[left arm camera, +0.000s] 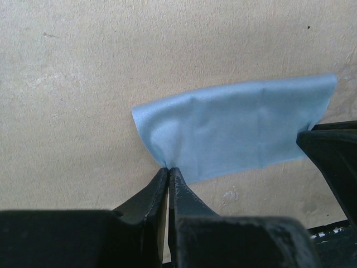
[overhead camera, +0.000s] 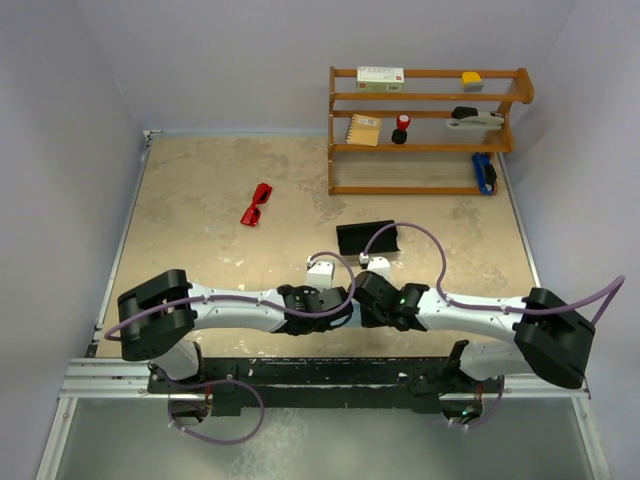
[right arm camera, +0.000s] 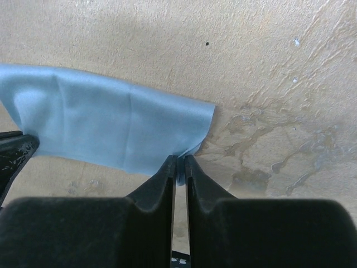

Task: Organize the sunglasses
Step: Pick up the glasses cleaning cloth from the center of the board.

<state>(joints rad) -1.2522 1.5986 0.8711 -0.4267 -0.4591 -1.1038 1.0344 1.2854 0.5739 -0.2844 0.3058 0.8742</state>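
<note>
While both arms reach inward and meet low over the near middle of the bench (overhead camera: 200,250), each pinches one end of a light blue cloth (left arm camera: 240,125).

Left gripper (left arm camera: 168,169): fingers pressed together, a bunched corner of the cloth caught at their tips.

Right gripper (right arm camera: 178,160): fingers nearly together, a thin blue edge of the opposite corner clamped between them.

Cloth is spread between the two, faintly creased, its lower edge close to the bench surface; cannot tell whether it touches. From each wrist view the other gripper's dark finger shows at the frame edge, just beside the cloth.

Sunglasses (overhead camera: 257,204): red pair, lying on the bench left of centre and farther back, well apart from both grippers, nothing touching it.

Black case (overhead camera: 367,237): on the bench just beyond the grippers, right of centre, apart from the sunglasses.

Wooden rack (overhead camera: 430,147) stands at the far right corner, small items on its shelves, a spiral notebook (overhead camera: 364,130) among them.
</note>
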